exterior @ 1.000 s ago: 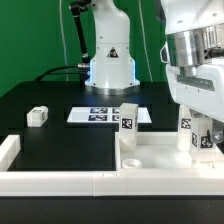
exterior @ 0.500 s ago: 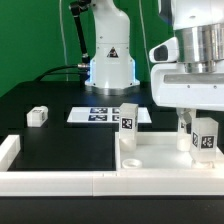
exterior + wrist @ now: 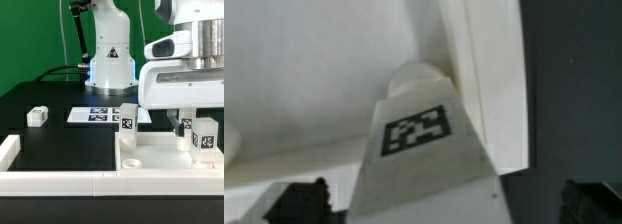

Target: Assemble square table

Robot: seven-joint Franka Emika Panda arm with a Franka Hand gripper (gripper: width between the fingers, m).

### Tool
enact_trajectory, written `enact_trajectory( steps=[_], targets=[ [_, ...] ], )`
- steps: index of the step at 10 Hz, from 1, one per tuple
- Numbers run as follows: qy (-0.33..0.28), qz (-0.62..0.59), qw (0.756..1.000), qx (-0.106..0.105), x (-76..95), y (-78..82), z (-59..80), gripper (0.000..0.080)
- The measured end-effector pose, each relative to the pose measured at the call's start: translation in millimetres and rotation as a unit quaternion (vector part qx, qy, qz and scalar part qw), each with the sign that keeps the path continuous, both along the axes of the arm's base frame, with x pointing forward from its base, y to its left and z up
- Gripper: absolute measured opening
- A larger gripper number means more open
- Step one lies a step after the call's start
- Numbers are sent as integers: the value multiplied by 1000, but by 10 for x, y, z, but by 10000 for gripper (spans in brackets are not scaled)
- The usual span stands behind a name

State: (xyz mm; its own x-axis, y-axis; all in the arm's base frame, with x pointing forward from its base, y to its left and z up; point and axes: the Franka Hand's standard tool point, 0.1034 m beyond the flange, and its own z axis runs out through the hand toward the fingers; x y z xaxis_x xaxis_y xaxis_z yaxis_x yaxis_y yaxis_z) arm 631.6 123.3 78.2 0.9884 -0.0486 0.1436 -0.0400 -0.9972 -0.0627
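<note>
The white square tabletop lies rim up at the front of the exterior view's right. Three tagged white legs stand upright on it, one at its back left corner and two at its right side. My gripper hangs just above the right leg, open and holding nothing. In the wrist view that leg stands against the tabletop's rim. My gripper straddles its top, with each dark fingertip apart from it. A fourth leg lies loose on the black table at the left.
The marker board lies flat behind the tabletop. The low white border rail runs along the front edge and up the left side. The robot's white base stands at the back centre.
My gripper has turned and opened wider at the right leg. The leg stays standing on the tabletop, now uncovered in the exterior view.
</note>
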Motion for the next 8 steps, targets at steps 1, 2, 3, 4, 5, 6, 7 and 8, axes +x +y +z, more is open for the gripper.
enact_trajectory(
  steps=[1,2,3,4,5,6,7,8],
  targets=[
    [1,17,1000,-1,-8,33,-20,649],
    [1,-2,1000,2,-4,22,-18,649],
    [2,-13,1000,4,-5,24,-19,560],
    [4,-45,999,9,-6,28,-19,384],
    [6,-69,998,11,-8,5,-24,384],
    [9,-114,993,17,-8,-10,-28,294],
    [10,-149,988,22,-6,-17,-27,294],
    [16,-219,975,31,-3,-30,-20,294]
  ],
)
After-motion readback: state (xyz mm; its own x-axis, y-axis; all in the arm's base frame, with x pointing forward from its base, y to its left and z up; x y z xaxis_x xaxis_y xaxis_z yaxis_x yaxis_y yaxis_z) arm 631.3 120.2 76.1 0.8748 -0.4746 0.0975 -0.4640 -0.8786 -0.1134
